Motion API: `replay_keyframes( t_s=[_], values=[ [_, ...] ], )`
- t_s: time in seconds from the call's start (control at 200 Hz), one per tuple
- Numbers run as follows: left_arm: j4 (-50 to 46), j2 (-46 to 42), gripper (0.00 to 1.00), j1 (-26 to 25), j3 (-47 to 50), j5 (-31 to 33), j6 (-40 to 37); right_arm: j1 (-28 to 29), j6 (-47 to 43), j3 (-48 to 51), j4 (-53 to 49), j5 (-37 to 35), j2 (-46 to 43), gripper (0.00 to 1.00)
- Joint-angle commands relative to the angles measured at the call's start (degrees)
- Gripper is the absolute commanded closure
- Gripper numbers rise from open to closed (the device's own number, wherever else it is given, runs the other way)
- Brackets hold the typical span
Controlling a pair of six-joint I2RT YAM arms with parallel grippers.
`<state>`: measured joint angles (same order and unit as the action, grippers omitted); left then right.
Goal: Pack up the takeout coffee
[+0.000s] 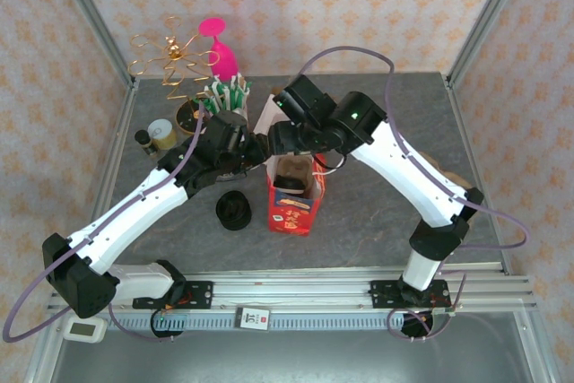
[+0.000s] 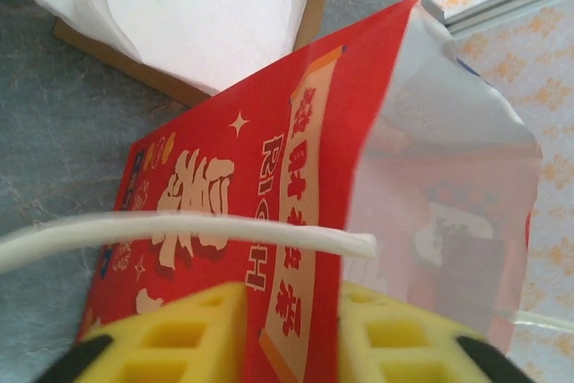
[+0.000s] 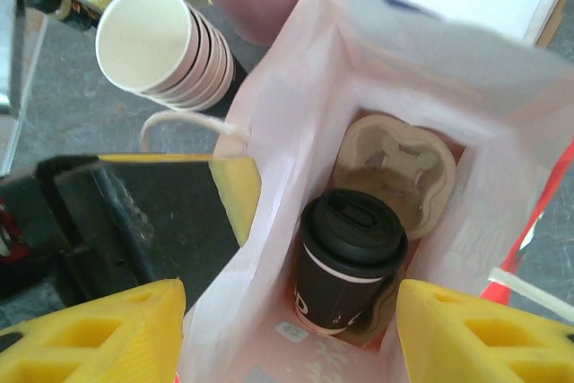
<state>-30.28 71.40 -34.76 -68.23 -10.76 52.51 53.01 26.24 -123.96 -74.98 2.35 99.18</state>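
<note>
Left claw point(image 2: 291, 298) is released astride the bag point(image 2: 206, 204) wall. Right claw point(image 3: 289, 293) is released above the coffee cup point(image 3: 352, 239), at six o'clock of the carrier point(image 3: 395, 163).

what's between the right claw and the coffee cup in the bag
Nothing visible: the red bag stands open at the top, and the lidded coffee cup sits in plain view below the right claw.

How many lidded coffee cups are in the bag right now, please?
1. The black lidded cup sits in one slot of the pulp carrier inside the red paper bag; the carrier's other slot is empty. The bag's walls may hide more.
</note>
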Motion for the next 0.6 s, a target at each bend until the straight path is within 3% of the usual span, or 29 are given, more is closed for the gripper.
replay_keyframes(
  t_s=[0.0,0.19,0.596],
  values=[
    [-2.25,0.8,0.65,0.13,-2.29,2.33,-1.42,-0.67,-1.25,-2.13,0.51,-2.26,-0.69,0.37],
    [-3.48,0.15,0.53,0.13,-3.86,3.03,-2.18,-1.27,-1.79,-3.34,1.93,-2.54,-1.19,0.36],
    [-6.76,-1.57,0.43,0.57,-6.39,4.78,-4.32,-2.01,-2.55,-5.03,3.95,-3.46,-1.73,0.35]
  ],
)
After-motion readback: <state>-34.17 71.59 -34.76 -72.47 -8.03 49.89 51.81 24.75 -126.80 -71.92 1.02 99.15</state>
